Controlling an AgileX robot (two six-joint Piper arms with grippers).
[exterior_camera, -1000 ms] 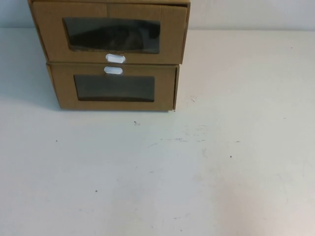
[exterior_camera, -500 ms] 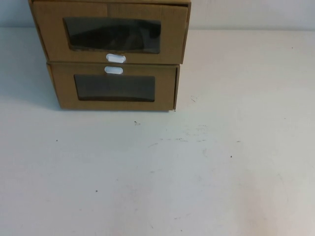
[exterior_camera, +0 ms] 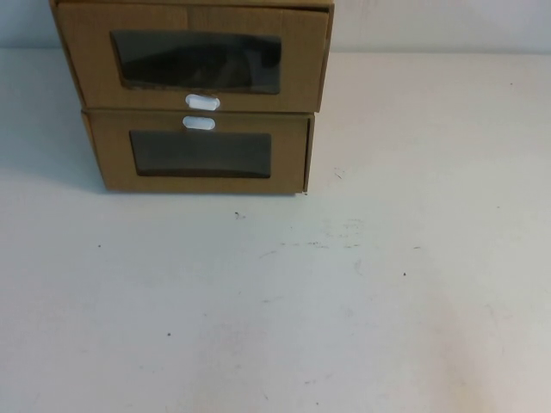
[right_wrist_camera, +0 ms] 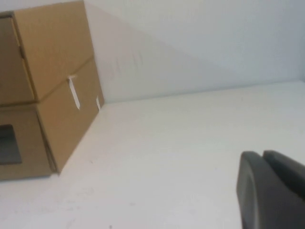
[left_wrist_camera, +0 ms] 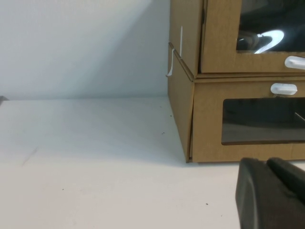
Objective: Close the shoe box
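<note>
- Two brown cardboard boxes stand stacked at the far left of the white counter (exterior_camera: 344,301). The shoe box (exterior_camera: 194,56) is the upper one, with its white tab (exterior_camera: 202,102) just under its clear window (exterior_camera: 196,62). The lower box (exterior_camera: 200,153) carries its tab above its window.
- In the high view the shoe box's front panel sits flush with the box under it. I judge its drawer is shut, so closing looks done.
- Neither arm shows in the high view. The left gripper (left_wrist_camera: 271,195) is well back from the stack. The right gripper (right_wrist_camera: 271,191) is well off to the stack's right side. Only a dark edge of each shows in its wrist view, so I cannot tell whether the fingers of either are wide or narrow.
- Handling, as a judgement: thin cardboard, light, stiff at the edges but easy to dent in the middle. A dark shape behind the window suggests a shoe inside, adding some weight.
- No grasp seems needed. The front panel is already shut, so no push is needed. The window film would give, so avoid it.
- The stack may slide backward if pushed hard.
</note>
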